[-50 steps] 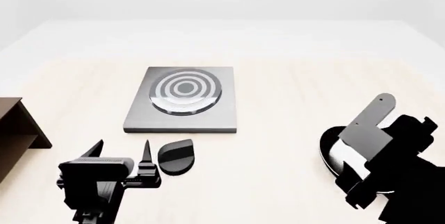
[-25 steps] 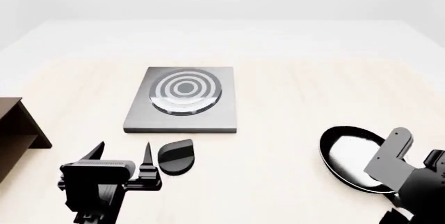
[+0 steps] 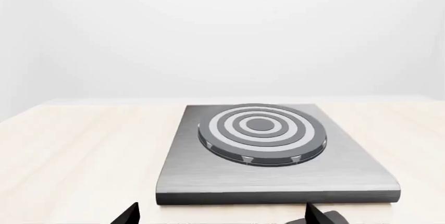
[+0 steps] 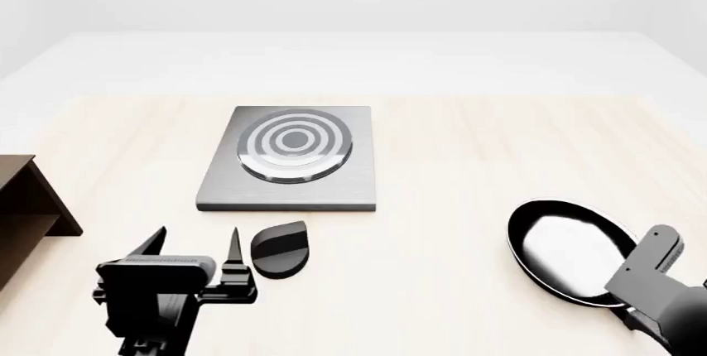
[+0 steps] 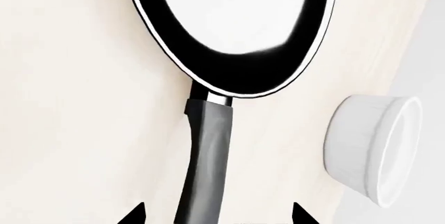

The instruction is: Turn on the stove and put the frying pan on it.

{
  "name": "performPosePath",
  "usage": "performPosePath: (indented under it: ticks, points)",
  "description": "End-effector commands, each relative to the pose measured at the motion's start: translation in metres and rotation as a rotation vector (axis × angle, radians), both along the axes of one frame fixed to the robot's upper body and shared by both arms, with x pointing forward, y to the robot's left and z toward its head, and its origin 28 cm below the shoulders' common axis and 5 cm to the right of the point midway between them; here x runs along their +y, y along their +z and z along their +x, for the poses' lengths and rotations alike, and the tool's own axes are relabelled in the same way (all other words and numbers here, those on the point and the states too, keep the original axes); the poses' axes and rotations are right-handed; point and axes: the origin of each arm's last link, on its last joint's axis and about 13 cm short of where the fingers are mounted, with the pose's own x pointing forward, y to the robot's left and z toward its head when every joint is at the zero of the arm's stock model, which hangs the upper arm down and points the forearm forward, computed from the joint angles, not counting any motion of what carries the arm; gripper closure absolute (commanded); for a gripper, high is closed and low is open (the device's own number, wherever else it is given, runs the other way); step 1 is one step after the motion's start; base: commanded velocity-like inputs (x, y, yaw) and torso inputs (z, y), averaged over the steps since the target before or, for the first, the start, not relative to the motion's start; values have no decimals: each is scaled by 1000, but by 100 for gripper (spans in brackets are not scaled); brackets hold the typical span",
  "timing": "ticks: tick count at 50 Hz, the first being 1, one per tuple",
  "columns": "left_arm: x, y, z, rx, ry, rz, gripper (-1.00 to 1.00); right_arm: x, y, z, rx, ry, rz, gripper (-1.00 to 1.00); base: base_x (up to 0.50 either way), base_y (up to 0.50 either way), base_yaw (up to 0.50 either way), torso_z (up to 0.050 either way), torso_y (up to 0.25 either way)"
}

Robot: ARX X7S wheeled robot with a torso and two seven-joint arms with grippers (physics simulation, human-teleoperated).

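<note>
Both grippers stand with jaws apart and empty over the pale wooden table (image 4: 464,149): the left gripper (image 4: 190,250) hovers near the table's front edge beside the small black round knob (image 4: 278,247), short of the flat dark-grey stove slab (image 4: 290,160) with its ringed burner (image 3: 261,133). Right gripper (image 5: 217,214) fingertips straddle, without touching, the long black handle (image 5: 206,161) of the round black frying pan (image 4: 567,250), lying empty well right of the stove. A white bowl (image 5: 374,147) lies tipped beside the pan; a brown wooden shelf (image 4: 28,211) stands far left.

Matte black left end effector (image 4: 197,250) with pointed fingers; right arm (image 4: 663,294) dark grey.
</note>
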Motion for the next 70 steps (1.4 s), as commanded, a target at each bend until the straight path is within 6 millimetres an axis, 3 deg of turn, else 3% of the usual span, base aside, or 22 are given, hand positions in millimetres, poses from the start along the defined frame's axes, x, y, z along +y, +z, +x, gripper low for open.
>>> performPosePath:
  ticks: [1, 15, 25, 40, 69, 70]
  points:
    - [-1, -2, 1, 7, 1, 9, -100, -11, -8, 5, -35, -66, 32, -100, 0, 0, 0, 0, 0]
    - [-2, -3, 1, 7, -2, 19, -100, -13, -42, 9, -42, -75, 144, -100, 0, 0, 0, 0, 0]
    - [-2, -2, 1, 7, 6, 23, -100, -15, -62, 15, -16, -67, 123, -100, 0, 0, 0, 0, 0]
    - [-4, -2, 1, 9, 1, 31, -100, -37, -68, 15, -56, -175, 80, -100, 3, -1, 0, 0, 0]
    - [-6, -2, 1, 11, -5, 36, -100, -51, -76, 11, -120, -190, 22, -100, 5, -3, 2, -4, 0]
    - [-6, -2, 1, 10, -5, 35, -100, -51, -75, 13, -132, -191, 21, 100, 0, -4, 3, 0, 0]
